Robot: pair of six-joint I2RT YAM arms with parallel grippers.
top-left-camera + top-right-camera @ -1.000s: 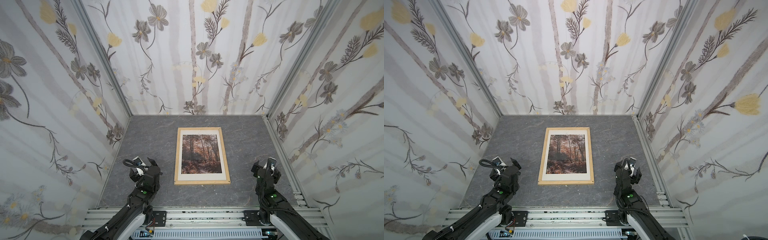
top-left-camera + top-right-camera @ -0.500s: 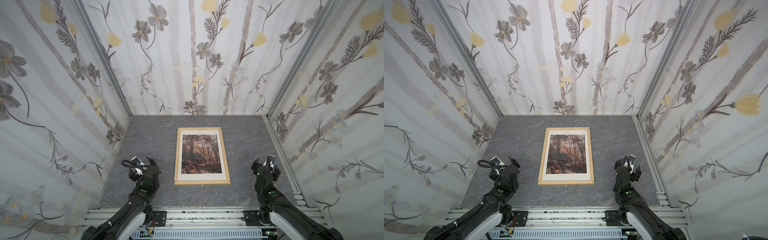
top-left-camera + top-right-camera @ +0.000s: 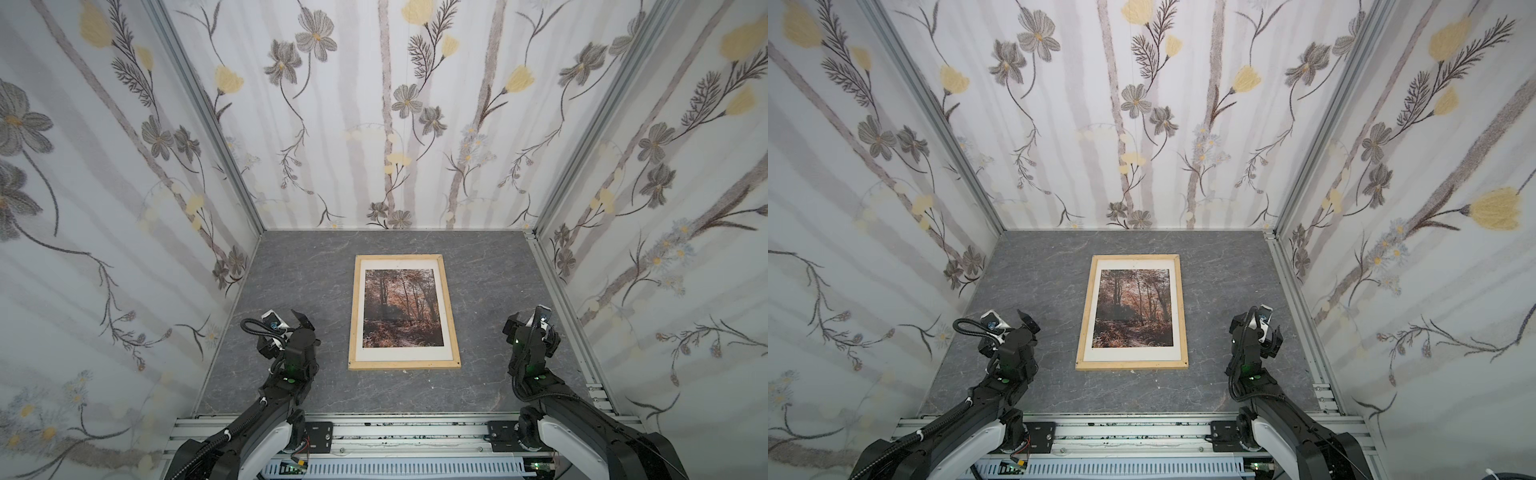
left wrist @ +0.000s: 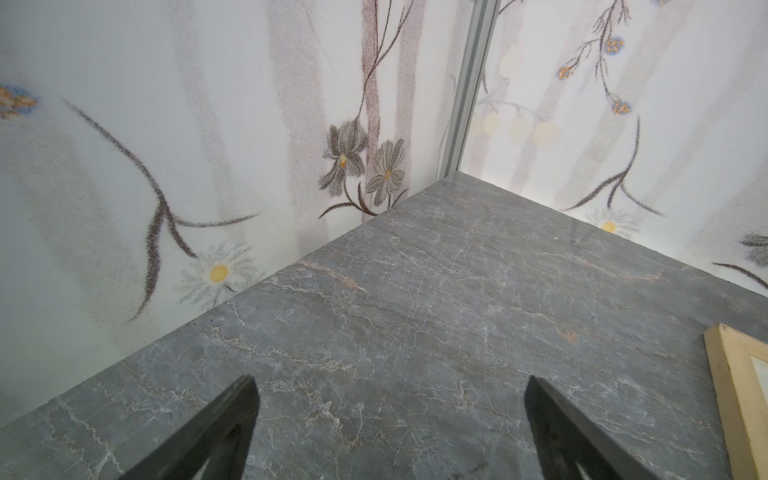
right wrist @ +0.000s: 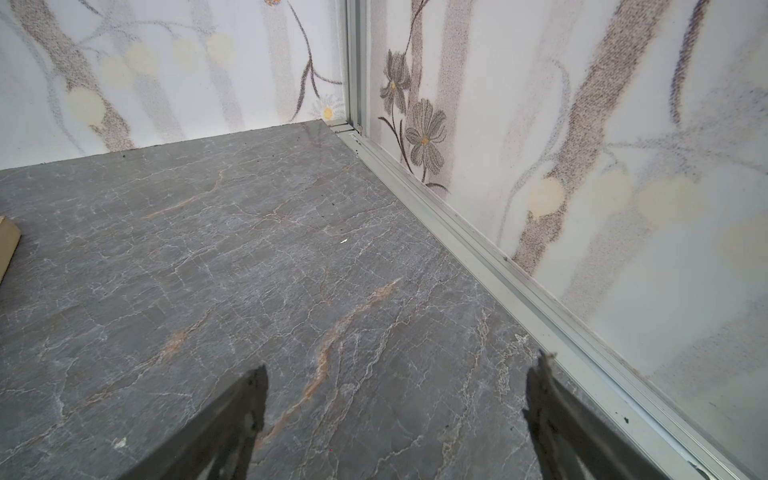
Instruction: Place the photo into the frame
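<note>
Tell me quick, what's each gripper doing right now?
Left gripper: open, holding nothing.
Right gripper: open, holding nothing.

L tool [image 3: 286, 328] crept forward, R tool [image 3: 531, 330] shifted slightly.

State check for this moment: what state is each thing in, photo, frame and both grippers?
photo: picture side up, lying flat inside the frame.
frame: flat on the table, neither gripper touching it.
left gripper: open, empty, over bare table.
right gripper: open, empty, over bare table.
</note>
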